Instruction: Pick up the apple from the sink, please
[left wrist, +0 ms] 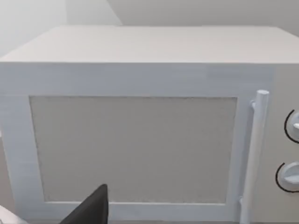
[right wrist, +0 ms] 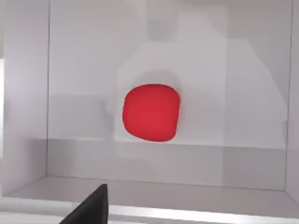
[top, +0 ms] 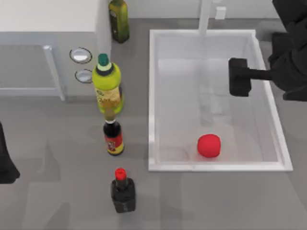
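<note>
The apple is a bright-red rounded blob on the pale floor of the white sink, close to the sink's near wall. It lies free, with nothing touching it. My right gripper hangs over the far right part of the basin, well apart from the apple, on an arm that reaches in from the right. The right wrist view looks down on the apple against the sink's floor and wall. My left arm stays parked at the table's left edge.
A white microwave stands at the back left, and the left wrist view faces its door. Several bottles line the sink's left side: olive-green, yellow-green, dark sauce and black with a red cap. A faucet rises behind the sink.
</note>
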Action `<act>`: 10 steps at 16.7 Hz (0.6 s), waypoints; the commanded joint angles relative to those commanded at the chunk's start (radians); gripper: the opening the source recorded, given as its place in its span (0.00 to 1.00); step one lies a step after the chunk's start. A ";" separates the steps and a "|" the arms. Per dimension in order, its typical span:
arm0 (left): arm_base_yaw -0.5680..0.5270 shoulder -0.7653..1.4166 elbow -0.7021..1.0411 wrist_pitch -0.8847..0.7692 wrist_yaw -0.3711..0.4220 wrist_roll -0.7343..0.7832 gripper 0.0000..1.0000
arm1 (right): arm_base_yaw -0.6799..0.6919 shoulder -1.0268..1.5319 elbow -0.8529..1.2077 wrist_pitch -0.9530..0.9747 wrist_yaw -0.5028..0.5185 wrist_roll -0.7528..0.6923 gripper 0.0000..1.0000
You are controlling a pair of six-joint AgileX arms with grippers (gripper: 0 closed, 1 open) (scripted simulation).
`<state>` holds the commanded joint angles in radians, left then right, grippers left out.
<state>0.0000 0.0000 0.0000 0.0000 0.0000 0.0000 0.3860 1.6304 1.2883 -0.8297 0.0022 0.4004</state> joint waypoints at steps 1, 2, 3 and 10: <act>0.000 0.000 0.000 0.000 0.000 0.000 1.00 | 0.021 0.095 0.070 -0.045 0.000 0.022 1.00; 0.000 0.000 0.000 0.000 0.000 0.000 1.00 | 0.040 0.183 0.135 -0.086 0.000 0.042 1.00; 0.000 0.000 0.000 0.000 0.000 0.000 1.00 | 0.058 0.263 0.195 -0.124 0.000 0.060 1.00; 0.000 0.000 0.000 0.000 0.000 0.000 1.00 | 0.123 0.546 0.412 -0.265 0.001 0.128 1.00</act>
<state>0.0000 0.0000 0.0000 0.0000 0.0000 0.0000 0.5093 2.1761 1.7001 -1.0948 0.0028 0.5284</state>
